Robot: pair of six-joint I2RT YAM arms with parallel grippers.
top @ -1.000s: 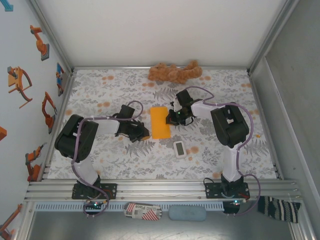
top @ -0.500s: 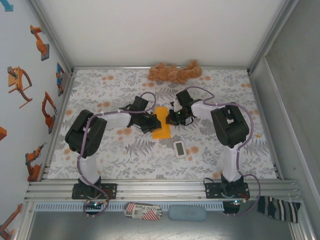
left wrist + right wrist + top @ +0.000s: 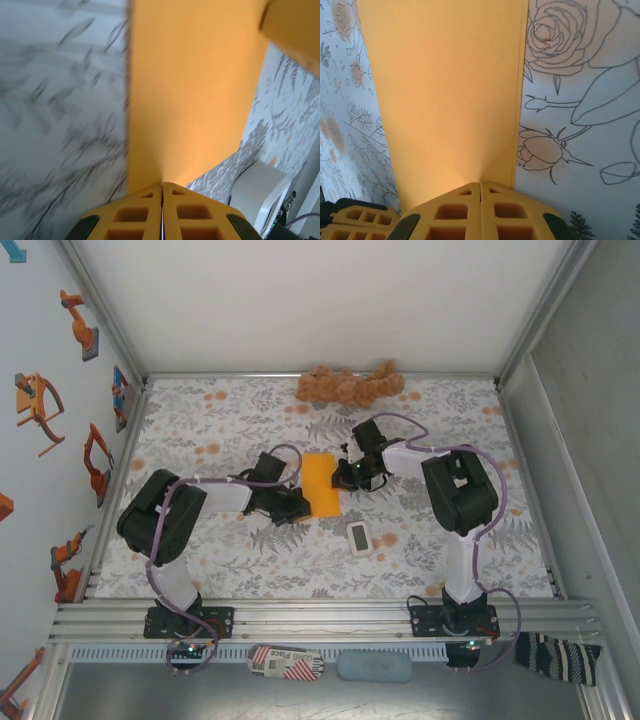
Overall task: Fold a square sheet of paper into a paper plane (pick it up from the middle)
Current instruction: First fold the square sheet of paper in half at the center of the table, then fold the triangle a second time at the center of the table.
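Looked down on a floral-patterned table (image 3: 200,420) with the square sheet of paper (image 3: 321,483), plain orange, lying flat near the middle, folded into a narrow rectangle with its long sides running away from the arms. Found the left claw (image 3: 298,510) closed, yellow fingertips (image 3: 145,202) pressed together and touching the paper's near left edge. Found the right claw (image 3: 345,478) closed too, tips meeting at the paper's right edge, with a second layer showing as a thin strip along one long side in the right wrist view. Could not tell whether either claw pinched the paper or only rested on it. Noted a brown plush toy (image 3: 348,386) at the far edge of the table and a small white device (image 3: 360,537) just near of the paper, apart from it.
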